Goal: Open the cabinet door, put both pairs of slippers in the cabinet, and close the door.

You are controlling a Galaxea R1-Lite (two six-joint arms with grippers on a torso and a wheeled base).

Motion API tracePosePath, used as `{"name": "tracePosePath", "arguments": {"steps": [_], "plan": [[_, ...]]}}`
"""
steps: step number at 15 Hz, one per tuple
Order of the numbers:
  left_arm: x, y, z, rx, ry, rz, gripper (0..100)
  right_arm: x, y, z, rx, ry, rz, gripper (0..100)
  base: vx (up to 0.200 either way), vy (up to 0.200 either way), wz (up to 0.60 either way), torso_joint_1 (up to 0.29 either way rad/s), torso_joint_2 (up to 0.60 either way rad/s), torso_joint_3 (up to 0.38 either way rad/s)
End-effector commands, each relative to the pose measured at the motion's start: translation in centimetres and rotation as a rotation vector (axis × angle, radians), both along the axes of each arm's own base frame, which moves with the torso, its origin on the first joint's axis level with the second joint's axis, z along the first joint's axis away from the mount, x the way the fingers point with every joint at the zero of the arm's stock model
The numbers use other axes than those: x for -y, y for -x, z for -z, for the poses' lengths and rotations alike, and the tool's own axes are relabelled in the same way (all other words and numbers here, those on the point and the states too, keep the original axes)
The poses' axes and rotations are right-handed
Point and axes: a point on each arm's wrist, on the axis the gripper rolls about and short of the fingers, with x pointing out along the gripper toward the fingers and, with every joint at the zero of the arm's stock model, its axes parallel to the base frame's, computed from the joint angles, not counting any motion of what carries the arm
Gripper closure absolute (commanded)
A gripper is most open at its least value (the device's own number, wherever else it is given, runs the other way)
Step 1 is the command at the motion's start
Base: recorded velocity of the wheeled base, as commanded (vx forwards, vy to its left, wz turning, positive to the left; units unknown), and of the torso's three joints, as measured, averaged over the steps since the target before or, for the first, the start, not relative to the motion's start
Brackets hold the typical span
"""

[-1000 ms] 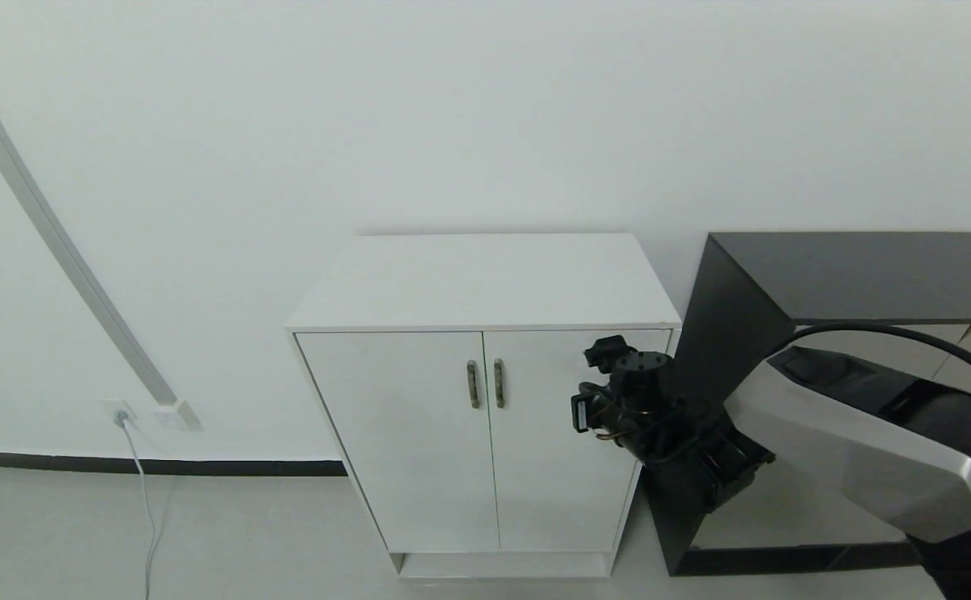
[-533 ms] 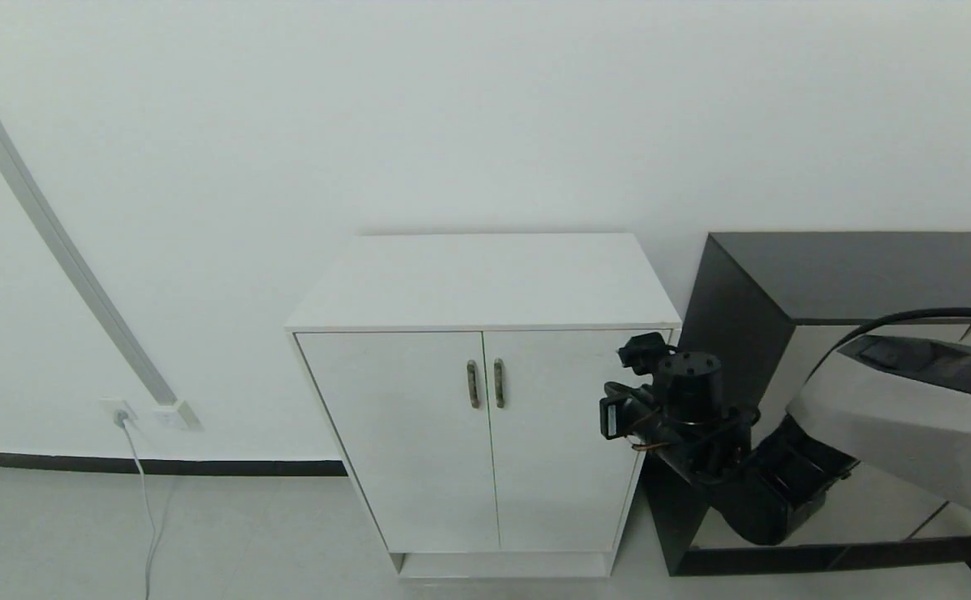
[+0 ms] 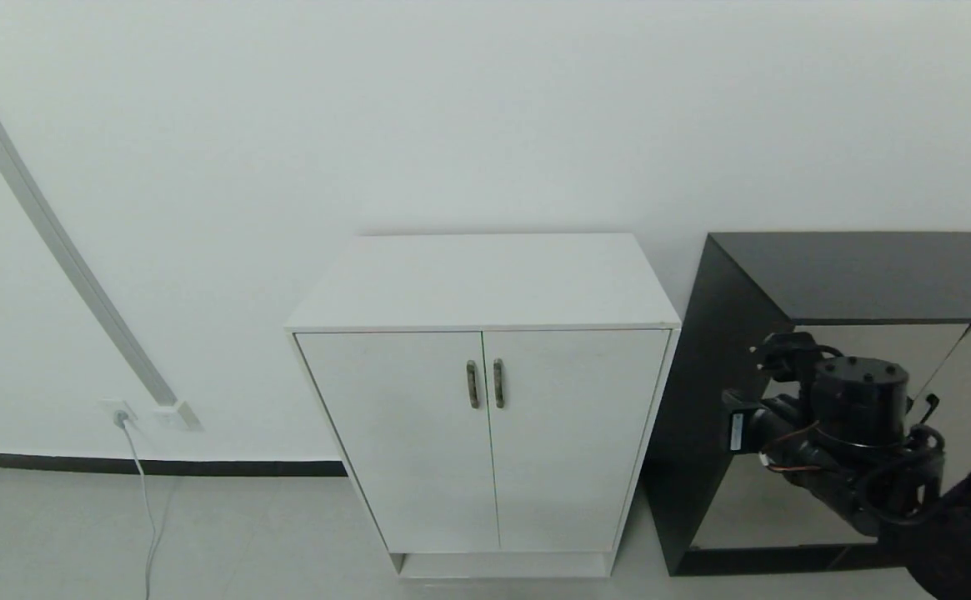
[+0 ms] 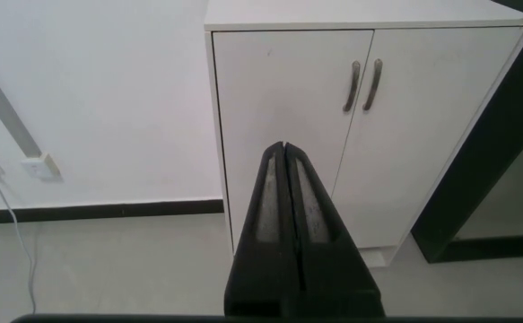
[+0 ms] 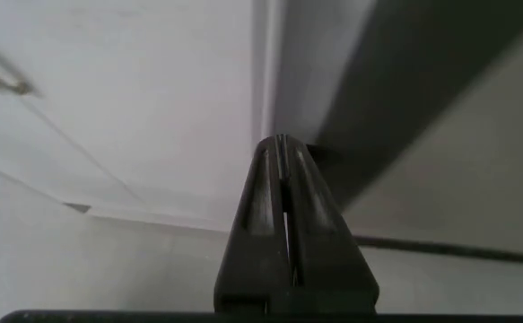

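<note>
To the left of the cabinet [image 3: 485,275], we've got a wall socket [image 3: 118,411] with a cable [image 3: 146,500] trailing down to the floor. The left gripper [image 4: 284,146] hangs out in front of the cabinet's left door [image 3: 406,433], well apart from it, fingers [image 4: 265,202] pressed together on nothing. Both doors sit shut, the two handles [image 3: 485,383] side by side at the centre seam. Just right of the cabinet stands a black unit [image 3: 785,275], and there's the right gripper [image 5: 283,141] before it, pointing toward the cabinet's lower right corner, fingers [image 5: 259,197] together, empty.
</note>
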Motion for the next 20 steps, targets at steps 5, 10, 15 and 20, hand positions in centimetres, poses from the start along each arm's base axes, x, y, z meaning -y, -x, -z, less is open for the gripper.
{"name": "tracePosePath", "arguments": {"steps": [5, 10, 15, 20], "plan": [[0.0, 0.0, 0.0, 0.0, -0.002, 0.0, 100, 7.9, 6.5, -2.4, 0.041, 0.012, 0.229, 100, 0.0, 0.0, 0.0, 0.0, 0.0, 0.0], [0.0, 0.0, 0.0, -0.002, -0.002, 0.0, 100, 10.1, 13.3, -3.2, 0.121, 0.059, 0.278, 100, 0.0, 0.0, 0.0, 0.0, 0.0, 0.0], [0.0, 0.0, 0.0, 0.0, 0.002, 0.0, 100, 10.4, 18.1, -3.7, 0.137, 0.057, 0.225, 100, 0.0, 0.0, 0.0, 0.0, 0.0, 0.0], [0.0, 0.0, 0.0, -0.002, 0.0, 0.0, 100, 10.6, 22.4, -3.7, 0.053, 0.053, 0.131, 100, 0.0, 0.0, 0.0, 0.0, 0.0, 0.0]]}}
